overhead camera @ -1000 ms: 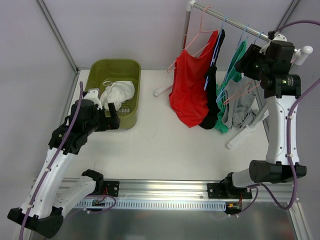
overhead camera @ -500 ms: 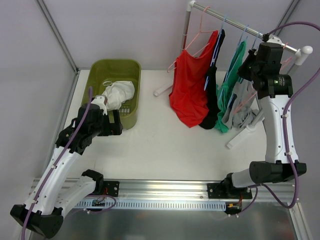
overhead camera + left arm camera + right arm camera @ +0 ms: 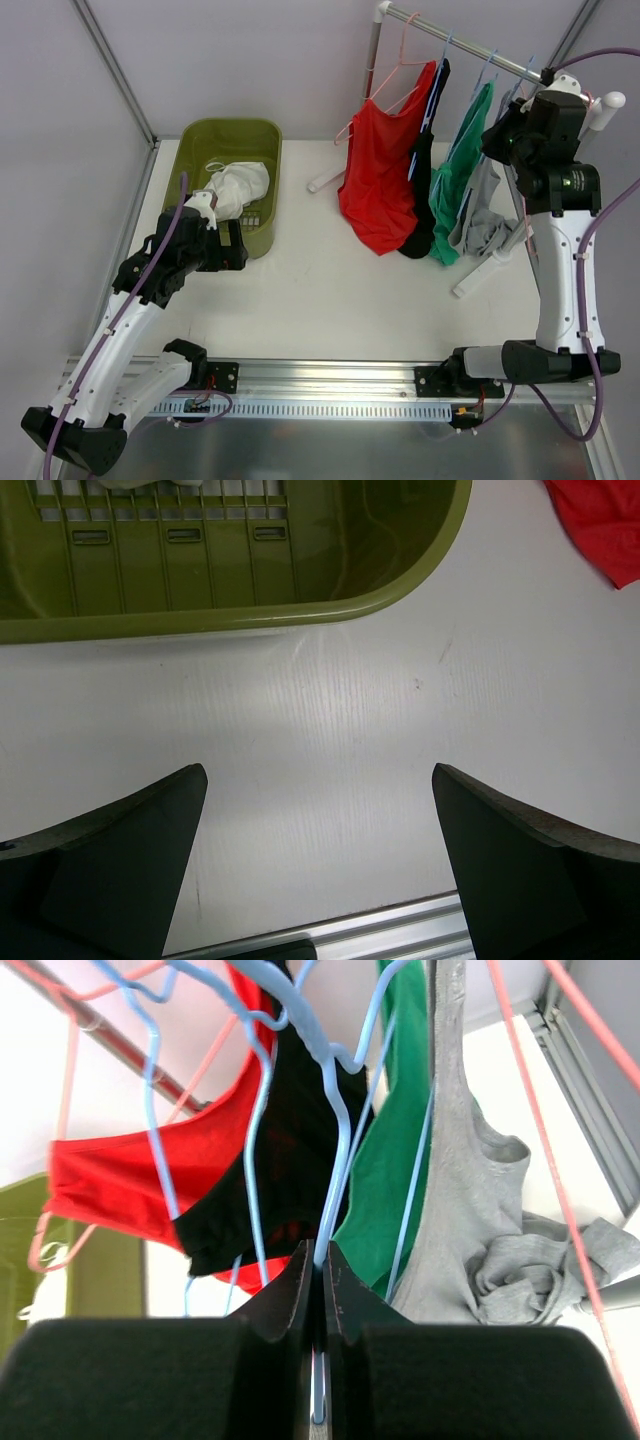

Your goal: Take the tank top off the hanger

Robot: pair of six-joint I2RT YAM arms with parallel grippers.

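The right gripper [image 3: 314, 1260], at upper right of the top view, is pinched tight on the wire of a blue hanger [image 3: 305, 1020]. The grey top [image 3: 450, 1210] hangs just below it, bunched at its lower end, beside a green top [image 3: 375, 1190]. The left gripper [image 3: 318, 780] is spread wide above the table [image 3: 350, 710], near the basket [image 3: 250, 610] at upper left.

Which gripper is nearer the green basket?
Left. The left gripper hovers right beside the basket; the right gripper is far off at the rack, clamped on a blue hanger.
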